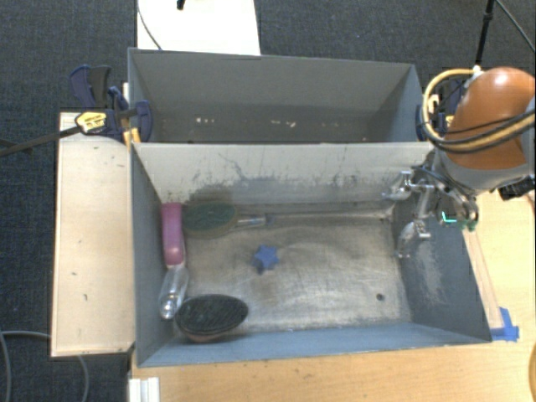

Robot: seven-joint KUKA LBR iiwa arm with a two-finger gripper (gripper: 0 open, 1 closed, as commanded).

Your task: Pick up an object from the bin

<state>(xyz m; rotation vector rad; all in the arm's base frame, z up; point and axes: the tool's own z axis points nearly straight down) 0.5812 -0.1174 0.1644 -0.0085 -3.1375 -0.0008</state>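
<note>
Fingers of mine (409, 216) stood released, spread apart with nothing held between them. They hung low at the right side of the grey metal bin (276, 153), close to its right wall. Behind them, further right, sat the rounded orange cover (494, 111) of my wrist, looped with yellowish cables (435, 107). Under the fingers was bare, scuffed bin floor.

Nearest to me was a green-headed brush (209, 218). Its oval head lay at the far left of the floor. Its long, thin grey handle ran rightward along the far side and ended near my fingers; whether it touched them I could not tell.

One small blue piece (265, 259) lay alone about the middle of the floor, a little to the left and well apart from the fingers.

Against the left wall lay a pink-handled thing (172, 231), stretched from far to near. Its near end was a clear or silvery part whose kind I could not make out. Just beside that end, in the near left corner, rested a black oval brush head (209, 315) with a brownish rim.

One tiny dark speck (379, 297) marked the floor toward the near right, closer to my fingers than the blue piece was.

Every one of these things rested on the bin floor, not yet picked up.
</note>
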